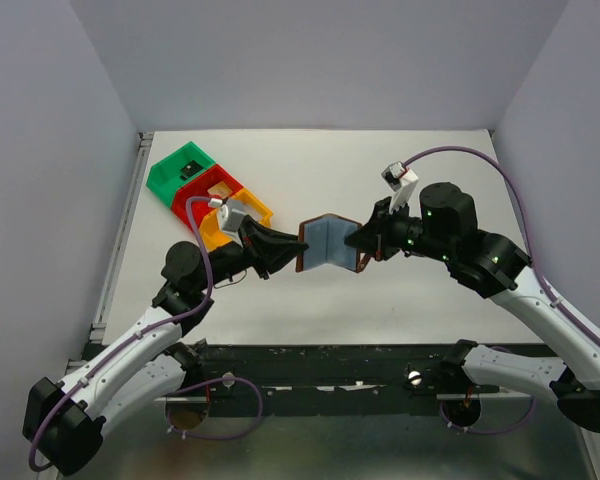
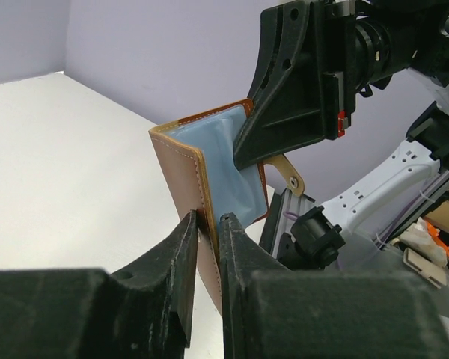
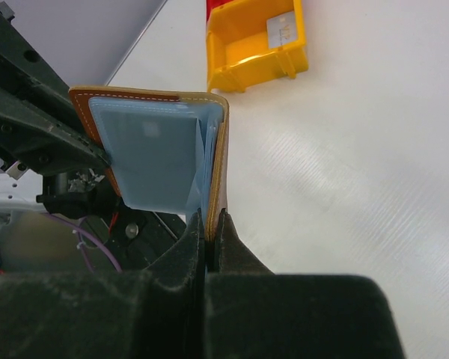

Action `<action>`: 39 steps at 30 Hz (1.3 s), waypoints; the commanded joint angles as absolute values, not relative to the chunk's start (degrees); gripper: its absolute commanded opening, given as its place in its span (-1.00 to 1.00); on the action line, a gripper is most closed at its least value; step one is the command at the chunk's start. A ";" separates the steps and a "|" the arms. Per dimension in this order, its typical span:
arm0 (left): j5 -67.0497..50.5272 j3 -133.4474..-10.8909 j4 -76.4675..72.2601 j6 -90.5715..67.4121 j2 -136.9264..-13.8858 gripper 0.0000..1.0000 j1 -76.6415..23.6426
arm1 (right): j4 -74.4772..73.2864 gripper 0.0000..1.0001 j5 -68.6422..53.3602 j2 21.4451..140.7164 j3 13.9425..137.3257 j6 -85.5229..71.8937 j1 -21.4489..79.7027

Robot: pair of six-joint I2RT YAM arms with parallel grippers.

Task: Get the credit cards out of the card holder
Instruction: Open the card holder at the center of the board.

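Card holder, a small brown leather bifold, is held open in the air above the middle of the white desk, stretched between the two arms. Its grey-blue inner pockets face up toward the overhead camera (whether any cards sit inside them cannot be told). The left jaws are clenched on the outer edge of the left flap, one finger on each face of the brown leather. The right jaws are pinched tight on the edge of the right flap, with the leather squeezed between the fingers. A little brown closing tab hangs from the right flap, just beside the right jaws. Behind the left arm, toward the far left of the desk, a green bin, a red bin and a yellow bin stand touching in a diagonal row, well apart from the holder. A small white square piece lies in the yellow bin.
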State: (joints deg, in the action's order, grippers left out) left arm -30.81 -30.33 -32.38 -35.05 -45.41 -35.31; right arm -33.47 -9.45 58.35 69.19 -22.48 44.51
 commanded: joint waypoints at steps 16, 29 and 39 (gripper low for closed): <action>-34.46 -30.76 -33.84 -35.77 -45.18 -1.00 -34.98 | -30.15 -0.06 -11.69 57.48 68.64 -23.20 44.12; -32.70 -31.20 -32.78 -36.74 -44.56 -1.00 -34.98 | -26.63 0.50 -15.55 56.78 67.41 -25.40 43.51; -31.91 -31.03 -32.17 -36.56 -43.86 -1.00 -34.98 | -25.75 0.87 -18.28 58.09 68.81 -27.59 43.15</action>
